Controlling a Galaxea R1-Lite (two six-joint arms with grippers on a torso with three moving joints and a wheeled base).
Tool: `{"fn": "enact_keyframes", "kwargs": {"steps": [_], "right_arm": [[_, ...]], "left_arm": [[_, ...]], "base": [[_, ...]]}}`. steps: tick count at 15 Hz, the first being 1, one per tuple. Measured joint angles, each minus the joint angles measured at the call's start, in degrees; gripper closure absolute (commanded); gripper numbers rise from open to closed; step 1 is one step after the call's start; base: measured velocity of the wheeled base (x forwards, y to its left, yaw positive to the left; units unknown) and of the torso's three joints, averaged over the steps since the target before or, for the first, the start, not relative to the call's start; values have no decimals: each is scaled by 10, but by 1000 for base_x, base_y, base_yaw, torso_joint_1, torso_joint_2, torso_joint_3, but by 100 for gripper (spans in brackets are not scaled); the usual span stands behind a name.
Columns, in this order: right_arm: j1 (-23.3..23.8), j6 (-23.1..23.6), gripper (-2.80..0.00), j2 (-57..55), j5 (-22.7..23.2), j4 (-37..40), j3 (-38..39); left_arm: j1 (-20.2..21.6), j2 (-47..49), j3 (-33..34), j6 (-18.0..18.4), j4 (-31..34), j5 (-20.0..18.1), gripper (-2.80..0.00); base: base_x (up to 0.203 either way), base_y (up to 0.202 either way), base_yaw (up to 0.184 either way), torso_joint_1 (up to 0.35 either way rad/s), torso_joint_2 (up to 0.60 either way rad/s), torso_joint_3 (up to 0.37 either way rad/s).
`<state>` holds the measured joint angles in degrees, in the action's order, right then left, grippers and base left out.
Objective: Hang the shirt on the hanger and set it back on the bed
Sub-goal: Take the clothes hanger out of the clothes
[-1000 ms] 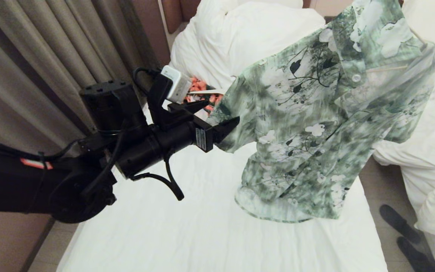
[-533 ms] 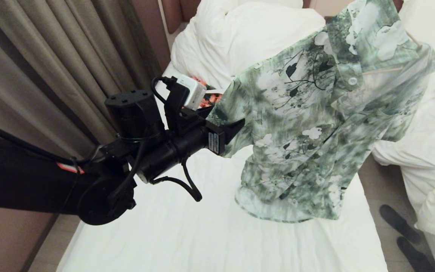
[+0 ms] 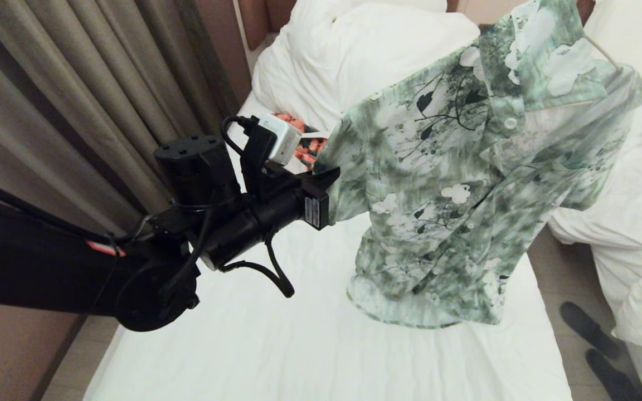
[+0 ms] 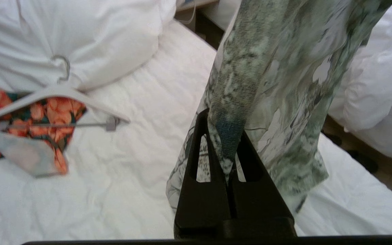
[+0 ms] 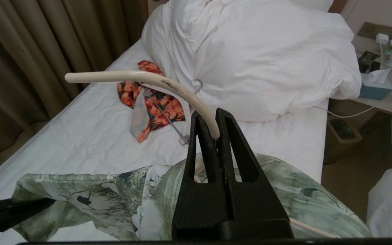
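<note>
So the shirt (image 3: pixel 466 184) is up in the air over the bed (image 3: pixel 310 345), draped on the hanger (image 5: pixel 138 79), with its hem hanging just above the white sheet. Landmark for everything here is that shirt.

Left pincer (image 3: pixel 329 177) is at the shirt's sleeve edge, on the curtain side, and it's clamped together right on the fabric. In the left wrist view you can see a fold of the green print pinched between the two black fingers (image 4: pixel 213 190).

Right pincer (image 5: pixel 213 134) is above the shirt's collar, out of the head view, and it's squeezed onto the cream hanger right below the curved hook. The hook arcs away from the pincer, and the shirt spreads out underneath it.

Beyond the shirt, toward the head of the bed, there's the bunched duvet (image 3: pixel 365 50), and just in front of that an orange floral garment (image 4: pixel 29 119) lying flat on the sheet with a white hanger (image 4: pixel 56 93) on it, well apart from the shirt.

Curtains (image 3: pixel 76 94) run along the far side of the left arm. On the opposite side of the shirt there's a second bed (image 3: pixel 638 211) heaped with rumpled bedding, and a pair of dark shoes (image 3: pixel 594 345) on the floor beside it.
</note>
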<state>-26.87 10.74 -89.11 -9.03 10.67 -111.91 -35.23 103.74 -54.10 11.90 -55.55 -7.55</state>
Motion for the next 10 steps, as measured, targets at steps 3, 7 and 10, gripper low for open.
{"fn": "enact_keyframes", "kwargs": {"steps": [3,7,10], "right_arm": [[6,1,0,-1,0,0,-4],[20,2,0,-1,2,-2,-6],[30,2,0,0,3,-2,-6]], "left_arm": [[25,1,10,0,-22,-42,0],[53,-4,19,3,-18,-78,0],[68,1,18,3,-17,-80,0]], "base": [[0,0,0,0,0,0],[0,0,0,0,0,0],[0,0,0,0,0,0]]}}
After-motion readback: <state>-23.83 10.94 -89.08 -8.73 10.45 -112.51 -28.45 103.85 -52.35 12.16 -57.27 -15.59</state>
